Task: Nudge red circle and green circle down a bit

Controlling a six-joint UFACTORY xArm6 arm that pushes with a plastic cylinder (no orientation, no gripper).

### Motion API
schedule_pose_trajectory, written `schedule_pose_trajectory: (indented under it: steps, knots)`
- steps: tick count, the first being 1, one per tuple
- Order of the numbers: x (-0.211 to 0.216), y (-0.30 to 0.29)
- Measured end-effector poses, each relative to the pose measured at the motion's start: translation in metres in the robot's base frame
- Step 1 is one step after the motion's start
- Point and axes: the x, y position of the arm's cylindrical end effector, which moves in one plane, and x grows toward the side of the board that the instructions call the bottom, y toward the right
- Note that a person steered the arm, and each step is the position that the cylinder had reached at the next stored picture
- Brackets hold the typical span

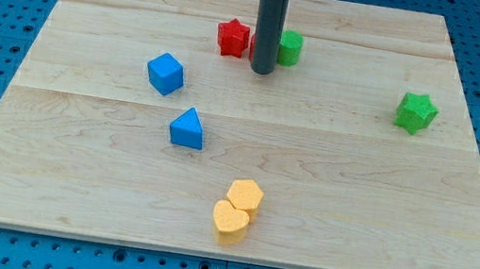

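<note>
My tip [261, 73] rests on the wooden board [330, 167] near the view's top centre. The rod stands between a red block [232, 37], just to its left, and a green round block [290, 47], just to its right. The red block looks star-shaped. The rod covers the green block's left edge and touches or nearly touches both blocks. The tip's end is slightly below both. I can make out only a sliver of a separate red circle, between the star and the rod; the rod hides the rest.
A green star [416, 112] lies at the right. A blue cube [165, 74] and a blue triangle [188, 128] lie left of centre. A yellow hexagon [246, 195] and a yellow heart [230, 221] touch near the bottom centre.
</note>
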Motion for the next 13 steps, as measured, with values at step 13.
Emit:
schedule_pose_trajectory:
  steps: [13]
  knots:
    - [-0.102, 0.035]
